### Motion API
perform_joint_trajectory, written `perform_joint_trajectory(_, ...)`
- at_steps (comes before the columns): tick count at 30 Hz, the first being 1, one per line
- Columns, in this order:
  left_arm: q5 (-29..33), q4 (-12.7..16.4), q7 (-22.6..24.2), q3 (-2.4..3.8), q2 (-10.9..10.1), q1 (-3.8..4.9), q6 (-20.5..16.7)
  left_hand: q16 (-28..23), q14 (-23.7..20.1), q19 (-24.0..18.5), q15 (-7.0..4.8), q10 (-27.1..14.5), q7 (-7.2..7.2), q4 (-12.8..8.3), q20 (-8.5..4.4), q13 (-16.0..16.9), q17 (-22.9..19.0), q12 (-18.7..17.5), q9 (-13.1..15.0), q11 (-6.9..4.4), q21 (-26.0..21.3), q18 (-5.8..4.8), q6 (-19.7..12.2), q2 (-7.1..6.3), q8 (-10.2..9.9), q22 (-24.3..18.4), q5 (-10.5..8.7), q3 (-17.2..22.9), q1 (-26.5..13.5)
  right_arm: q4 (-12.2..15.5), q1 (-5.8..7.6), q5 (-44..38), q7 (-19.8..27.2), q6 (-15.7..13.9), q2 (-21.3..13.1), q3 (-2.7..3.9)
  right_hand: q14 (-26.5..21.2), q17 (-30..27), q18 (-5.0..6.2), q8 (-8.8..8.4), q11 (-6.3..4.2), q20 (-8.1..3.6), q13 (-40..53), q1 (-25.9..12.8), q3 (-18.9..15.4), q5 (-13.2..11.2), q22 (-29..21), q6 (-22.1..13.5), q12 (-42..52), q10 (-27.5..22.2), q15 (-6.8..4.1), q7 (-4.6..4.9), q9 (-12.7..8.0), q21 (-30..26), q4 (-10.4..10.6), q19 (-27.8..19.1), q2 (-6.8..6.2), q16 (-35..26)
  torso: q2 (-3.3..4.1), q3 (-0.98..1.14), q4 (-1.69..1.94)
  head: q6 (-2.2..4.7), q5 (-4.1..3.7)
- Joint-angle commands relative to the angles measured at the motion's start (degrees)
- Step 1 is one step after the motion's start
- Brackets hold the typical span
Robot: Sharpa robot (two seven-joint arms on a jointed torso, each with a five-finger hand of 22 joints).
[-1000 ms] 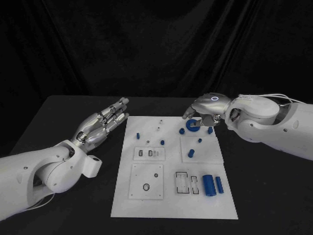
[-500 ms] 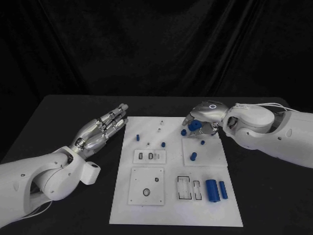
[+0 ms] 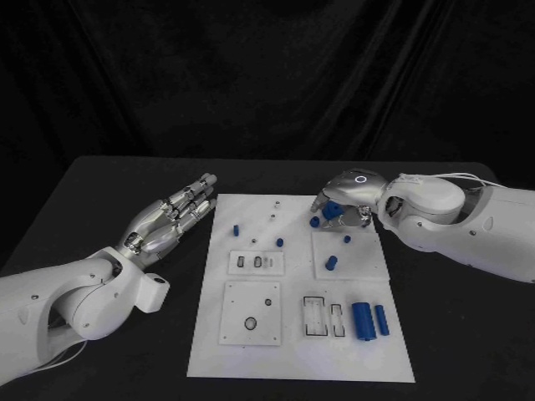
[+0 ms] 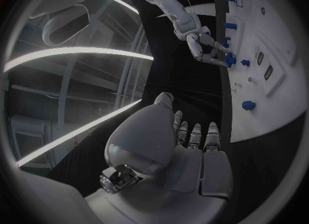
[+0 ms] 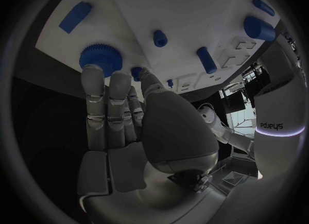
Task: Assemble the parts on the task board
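The right hand (image 3: 343,203) hung over the far right part of the task board (image 3: 294,351), and from the head camera its fingers hid most of a blue gear (image 3: 332,214) beneath them. The right wrist camera told more: the toothed gear (image 5: 100,57) sat at the board's edge with fingertips (image 5: 92,74) touching its rim, and a short blue peg (image 5: 160,38) stood just beyond the gear. Whether the hand actually gripped the gear could not be told. The left hand (image 3: 171,217) hovered, tilted downward, beside the board's left edge, fingers straight, holding nothing. Compared with a second ago, the right hand had curled lower over the gear, covering more of it.
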Motion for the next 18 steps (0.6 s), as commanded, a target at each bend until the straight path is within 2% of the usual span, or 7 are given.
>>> perform_joint_trajectory(1,-0.3,0.0,7.3,0.05,0.0,0.17,0.7,-0.2,0.1,0.1,-0.45,-0.4,0.26,0.0,-0.53,-0.1,-0.1,0.0,0.0,0.23,-0.3,0.96,-0.1,-0.15,0.0,-0.1,0.03,0.4,0.3,-0.3,-0.15,-0.6,0.3,-1.3,0.2,0.04,-0.6,0.6,-0.33,-0.34,0.15,0.02,0.0,0.1,0.5,1.1,0.9,0.0,0.0,0.1,0.12,0.15,-0.1,0.6,-0.2,-0.6,0.72,0.8,0.00,0.12,0.01,0.03,-0.08)
perform_joint_trajectory(7,-0.3,-0.2,7.2,0.05,0.1,0.17,0.9,-0.2,0.1,0.1,-0.44,-0.4,0.29,0.0,-0.55,-0.1,-0.1,0.0,0.0,0.26,-0.3,0.96,-0.1,-0.15,0.0,-0.1,0.04,0.4,0.3,-0.8,-0.20,-0.6,0.9,-0.9,0.8,0.04,-1.0,2.1,-0.47,-0.51,0.25,0.22,0.0,0.3,1.6,3.7,2.9,-0.2,-0.1,0.4,0.31,0.44,-0.2,2.1,-0.6,-1.1,1.15,2.6,-0.03,0.12,-0.03,0.04,-0.21)
perform_joint_trajectory(9,-0.3,-0.2,7.2,0.05,0.2,0.17,1.0,-0.2,0.1,0.1,-0.40,-0.4,0.33,0.0,-0.56,-0.1,-0.1,0.0,0.0,0.32,-0.3,0.96,-0.1,-0.14,0.0,-0.1,0.08,0.5,0.3,-1.0,-0.25,-0.6,1.1,-0.9,1.0,0.04,-0.9,3.7,-0.74,-0.48,0.27,0.36,0.0,0.3,2.4,5.2,5.0,-0.1,0.0,0.7,0.47,0.64,-0.2,3.6,-0.7,-0.9,1.31,4.3,-0.06,0.09,-0.06,-0.04,-0.14)
perform_joint_trajectory(18,-0.3,-0.6,6.9,0.05,0.5,0.17,1.5,-0.2,0.1,0.1,-0.26,-0.5,0.72,-0.1,-0.47,-0.1,-0.1,0.0,0.0,0.75,-0.3,0.95,-0.1,-0.08,0.0,-0.1,0.14,0.7,0.4,-2.0,-1.08,-0.6,2.1,-0.7,2.0,0.04,-0.6,7.5,-1.31,-0.45,0.05,0.59,0.0,0.0,3.8,5.2,9.7,0.1,0.3,2.4,0.69,1.05,-0.2,7.3,-0.7,-0.4,0.65,8.4,-0.17,0.02,0.08,-0.24,-0.26)
